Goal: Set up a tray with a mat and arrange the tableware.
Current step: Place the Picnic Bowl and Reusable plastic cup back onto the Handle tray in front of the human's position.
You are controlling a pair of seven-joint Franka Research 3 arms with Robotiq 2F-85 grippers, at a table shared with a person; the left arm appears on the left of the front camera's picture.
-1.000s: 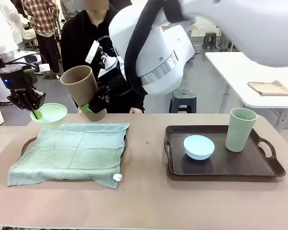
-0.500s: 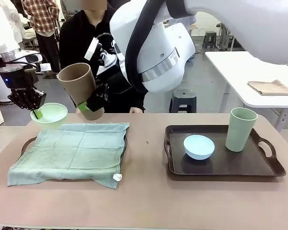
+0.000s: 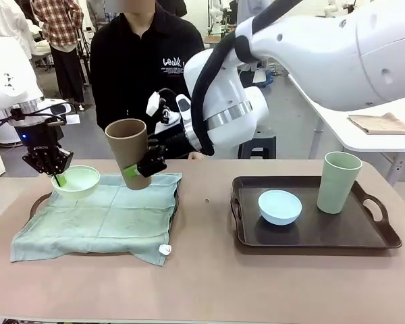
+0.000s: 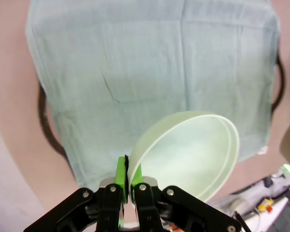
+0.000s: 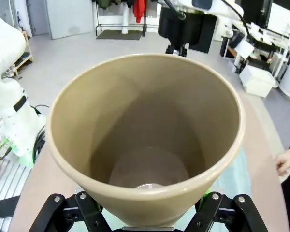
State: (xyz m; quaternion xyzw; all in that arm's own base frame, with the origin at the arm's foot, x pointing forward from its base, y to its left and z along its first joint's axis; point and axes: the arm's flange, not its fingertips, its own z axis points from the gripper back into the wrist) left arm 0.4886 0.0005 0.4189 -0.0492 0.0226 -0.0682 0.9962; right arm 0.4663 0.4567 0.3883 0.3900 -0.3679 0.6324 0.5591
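My left gripper (image 3: 56, 177) (image 4: 127, 176) is shut on the rim of the pale green bowl (image 3: 76, 181) (image 4: 183, 154), holding it just above the far left corner of the pale green mat (image 3: 101, 214) (image 4: 150, 72). That mat covers a dark tray (image 3: 173, 210) on the left. My right gripper (image 3: 140, 169) grips the brown cup (image 3: 129, 152) (image 5: 145, 140) near its base, tilted, above the mat's far right part. On the right-hand dark tray (image 3: 385, 233) stand the light blue bowl (image 3: 279, 206) and the pale green cup (image 3: 339, 182).
A person in black stands at the far side of the table (image 3: 209, 283), one hand (image 5: 286, 160) near the edge. A small white tag (image 3: 165, 250) hangs off the mat's near corner. A white side table with a folded cloth (image 3: 381, 123) stands at the back right.
The right arm has swung right and down, carrying the brown cup over the mat. The left gripper has lowered the green bowl slightly toward the mat's far left corner.
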